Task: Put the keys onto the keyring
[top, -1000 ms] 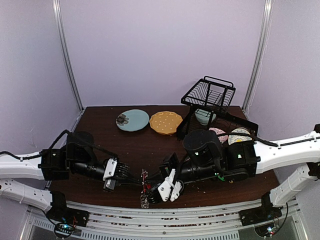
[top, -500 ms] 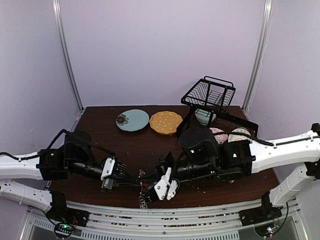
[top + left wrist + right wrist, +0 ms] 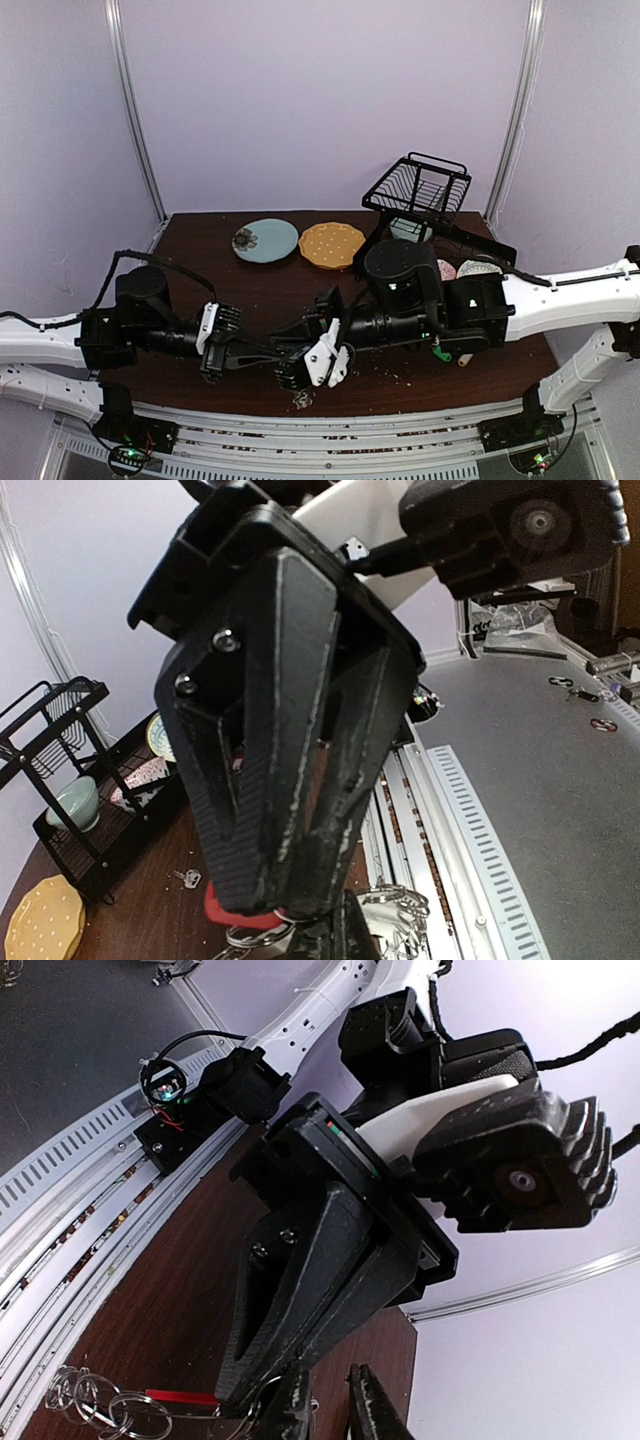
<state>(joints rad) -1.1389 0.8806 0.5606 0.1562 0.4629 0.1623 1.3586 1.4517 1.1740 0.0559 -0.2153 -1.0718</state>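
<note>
The keyring hangs between my two grippers above the table's front edge; its red sleeve (image 3: 180,1397) and silver rings (image 3: 98,1400) show in the right wrist view, and the sleeve (image 3: 232,913) also shows in the left wrist view. My left gripper (image 3: 272,352) is shut on the ring wire, fingers pressed together (image 3: 228,1392). My right gripper (image 3: 298,367) meets it tip to tip; its fingertips (image 3: 303,1385) stand a narrow gap apart with bare table between them, one touching the ring wire. A silvery bunch (image 3: 300,400) dangles below. One loose silver key (image 3: 187,878) lies on the table.
A black dish rack (image 3: 417,190) holding a green bowl stands at the back right. A blue plate (image 3: 266,240) and a yellow plate (image 3: 332,245) lie at the back. Patterned plates (image 3: 478,268) sit by the right arm. The slotted metal rail (image 3: 330,432) runs along the front edge.
My right gripper has moved left and slightly up until it meets the left gripper. My left gripper has moved slightly left and up. The hanging bunch has shifted a little right.
</note>
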